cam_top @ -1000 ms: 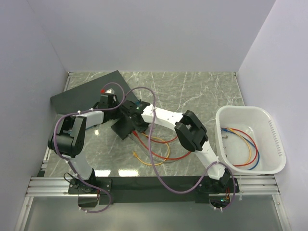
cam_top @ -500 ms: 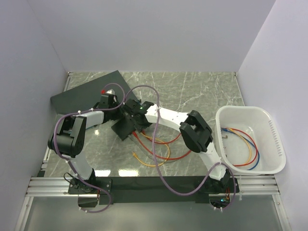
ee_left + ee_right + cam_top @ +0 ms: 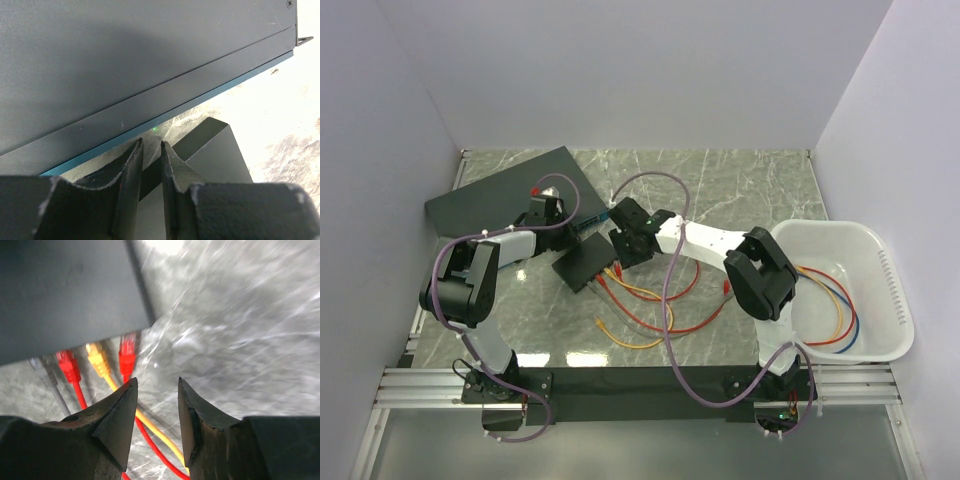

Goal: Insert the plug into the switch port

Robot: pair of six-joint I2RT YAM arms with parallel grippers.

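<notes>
Your right gripper (image 3: 155, 385) stands wide and empty just off the red plug (image 3: 127, 352); that plug sits in the small black box (image 3: 582, 266), left of the tabletop's (image 3: 740, 190) centre, beside a yellow plug (image 3: 97, 358); your left gripper (image 3: 149, 145) is narrow at the box's far edge; you cannot tell whether it pinches.

robotics lab test cell: a left arm (image 3: 470, 280) and right arm (image 3: 760, 285) stand bolted to an aluminium rail (image 3: 430, 385) at the edge of a marble-patterned table (image 3: 750, 190), boxed in by plain white walls (image 3: 640, 70), with network cables (image 3: 620, 342) loose beside a white tub (image 3: 890, 280) holding more.
</notes>
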